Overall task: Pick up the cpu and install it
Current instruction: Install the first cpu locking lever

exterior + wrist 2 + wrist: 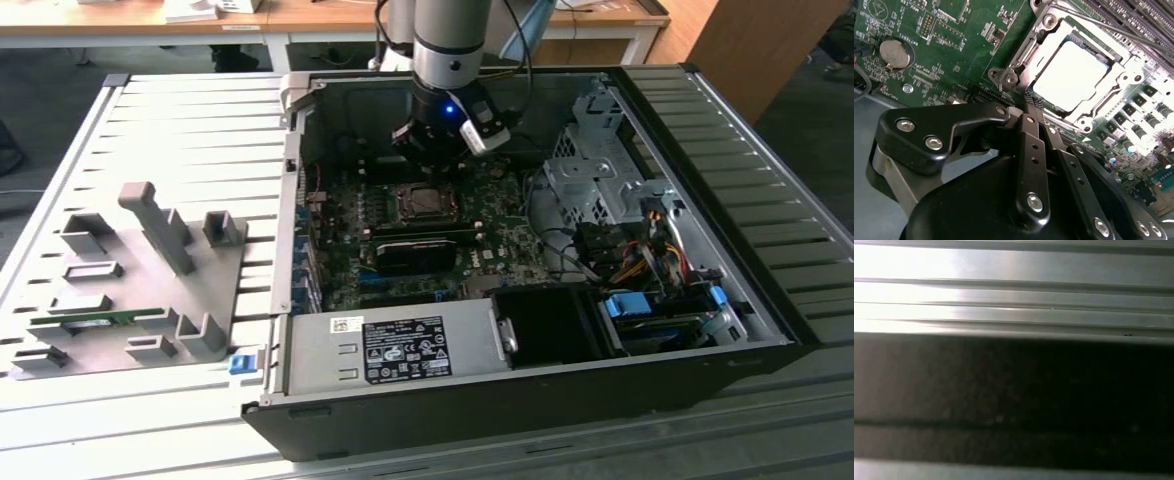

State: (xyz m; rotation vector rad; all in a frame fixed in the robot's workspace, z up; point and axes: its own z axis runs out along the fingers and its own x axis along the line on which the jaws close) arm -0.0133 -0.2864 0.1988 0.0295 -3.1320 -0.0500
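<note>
On ribbed metal table (pixel 174 120), open computer case (pixel 747 330)

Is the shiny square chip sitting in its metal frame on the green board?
Yes, in the second wrist view the cpu lies flat inside the socket frame on the motherboard.

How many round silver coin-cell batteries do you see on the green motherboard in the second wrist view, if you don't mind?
1. The coin-cell battery sits in its round holder on the motherboard, off to one side of the cpu in its socket. The gripper may hide others.
</note>
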